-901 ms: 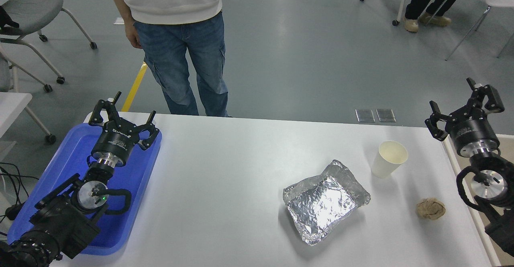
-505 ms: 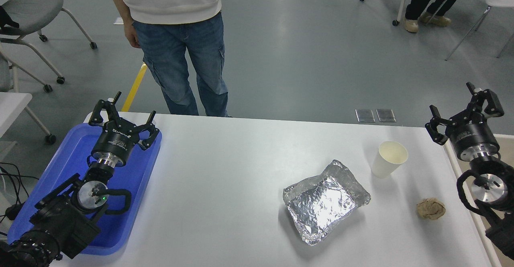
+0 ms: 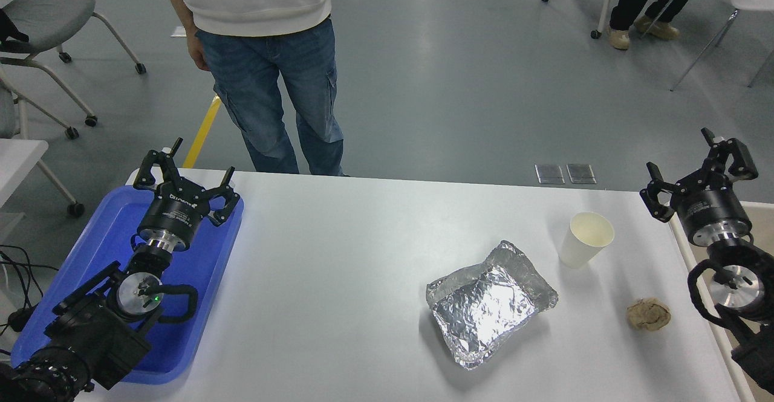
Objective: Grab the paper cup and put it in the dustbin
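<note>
Table [image 3: 338, 281] edges frame the scene: the far edge runs across the middle of the view, the right edge slants down past the right gripper [image 3: 695, 163], and a blue tray [image 3: 199, 305] overhangs the left side. The left gripper [image 3: 181, 172] is parked over the tray's far end, fingers spread and empty. The right gripper hangs at the table's far right corner, over the edge, its fingers spread wide with nothing between them. Just beyond that edge, under the right arm, a strip of the bin [image 3: 759, 223] shows: a pale rim and beige inside, mostly hidden.

The cup [image 3: 585, 239] stands upright on the table near the far right, to the left of the right gripper and apart from it, with bare tabletop between them. It is plain white, tapering to the base, with a cream inside and a rolled rim, mouth up. A crinkled foil packet [image 3: 490, 302] lies near its front left, not touching. A brown paper ball [image 3: 648, 314] lies nearer the camera, by the right edge. The table's middle is open white surface. A person [image 3: 266, 57] in jeans stands beyond the far edge, towards the left.
</note>
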Robot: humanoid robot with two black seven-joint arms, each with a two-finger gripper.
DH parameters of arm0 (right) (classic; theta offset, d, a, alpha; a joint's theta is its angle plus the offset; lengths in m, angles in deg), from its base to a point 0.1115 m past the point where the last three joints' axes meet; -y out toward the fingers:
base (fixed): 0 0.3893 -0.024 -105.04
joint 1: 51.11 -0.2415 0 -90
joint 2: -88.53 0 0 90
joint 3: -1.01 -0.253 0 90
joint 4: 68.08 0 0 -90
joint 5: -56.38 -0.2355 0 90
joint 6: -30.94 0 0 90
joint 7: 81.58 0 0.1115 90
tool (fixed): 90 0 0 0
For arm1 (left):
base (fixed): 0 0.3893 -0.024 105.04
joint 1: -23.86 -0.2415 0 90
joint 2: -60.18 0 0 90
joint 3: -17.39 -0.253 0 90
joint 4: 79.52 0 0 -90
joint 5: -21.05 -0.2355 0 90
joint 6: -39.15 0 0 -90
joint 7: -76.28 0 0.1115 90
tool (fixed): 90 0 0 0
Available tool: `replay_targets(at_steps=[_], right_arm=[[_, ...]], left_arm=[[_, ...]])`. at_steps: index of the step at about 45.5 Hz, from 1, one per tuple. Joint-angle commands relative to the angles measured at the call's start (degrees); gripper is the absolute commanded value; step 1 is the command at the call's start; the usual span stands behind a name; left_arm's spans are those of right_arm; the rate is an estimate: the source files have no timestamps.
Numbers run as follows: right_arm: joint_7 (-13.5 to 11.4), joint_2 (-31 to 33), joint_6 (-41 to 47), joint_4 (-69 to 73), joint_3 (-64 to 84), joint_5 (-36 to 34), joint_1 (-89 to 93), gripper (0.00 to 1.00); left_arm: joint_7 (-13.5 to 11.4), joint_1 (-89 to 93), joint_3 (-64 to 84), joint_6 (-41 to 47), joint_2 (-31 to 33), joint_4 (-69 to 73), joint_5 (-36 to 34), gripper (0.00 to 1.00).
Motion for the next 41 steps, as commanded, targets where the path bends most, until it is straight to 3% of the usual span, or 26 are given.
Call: replay_targets(at_steps=[1,20,33,41], right_arm=[[0.0,0.1,0.0,-0.1,0.0,0.0,0.0,1.00],[-0.1,1.3,0.0,-0.2,1.4,0.0,0.0,1.00],[-0.1,7.6,0.0,-0.1,8.0,0.0,-3.4,1.00],[-0.1,15.3,0.1,0.7,15.8,-0.2,-6.6,1.00]], left_arm=[[0.0,0.0,0.0,0.0,0.0,0.0,0.0,1.00],[0.0,0.0,0.0,0.0,0.0,0.0,0.0,1.00],[0.0,0.0,0.0,0.0,0.0,0.0,0.0,1.00],[0.0,0.0,0.0,0.0,0.0,0.0,0.0,1.00]])
